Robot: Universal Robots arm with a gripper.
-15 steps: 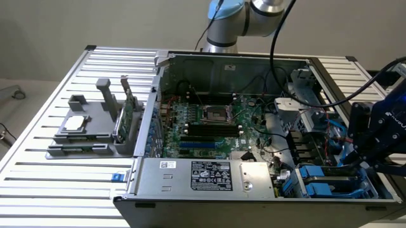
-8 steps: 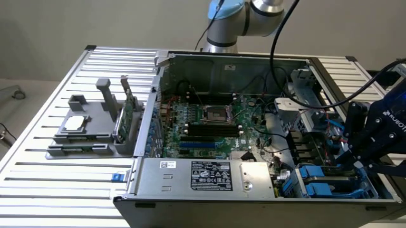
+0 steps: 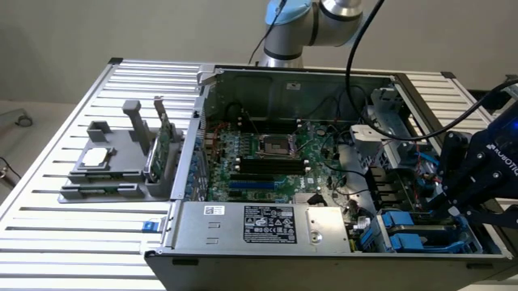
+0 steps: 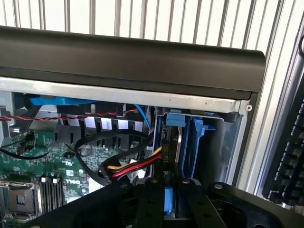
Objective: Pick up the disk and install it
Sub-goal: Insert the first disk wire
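The arm (image 3: 312,27) rises at the far side of the scene, its pale blue and silver joint up high, with a black cable trailing down from it toward the exterior view's right. Out at that right edge the black wrist body (image 3: 494,167) leans in and downward, and the gripper (image 3: 455,209) hangs low beneath it. From the wrist view, the gripper (image 4: 170,202) shows two dark fingers (image 4: 149,204) drawn close together, with a blue piece below visible between them.

Exterior view looks down over the open computer case (image 3: 324,157) — wrist view sits close inside it, sharing the motherboard (image 4: 42,175).
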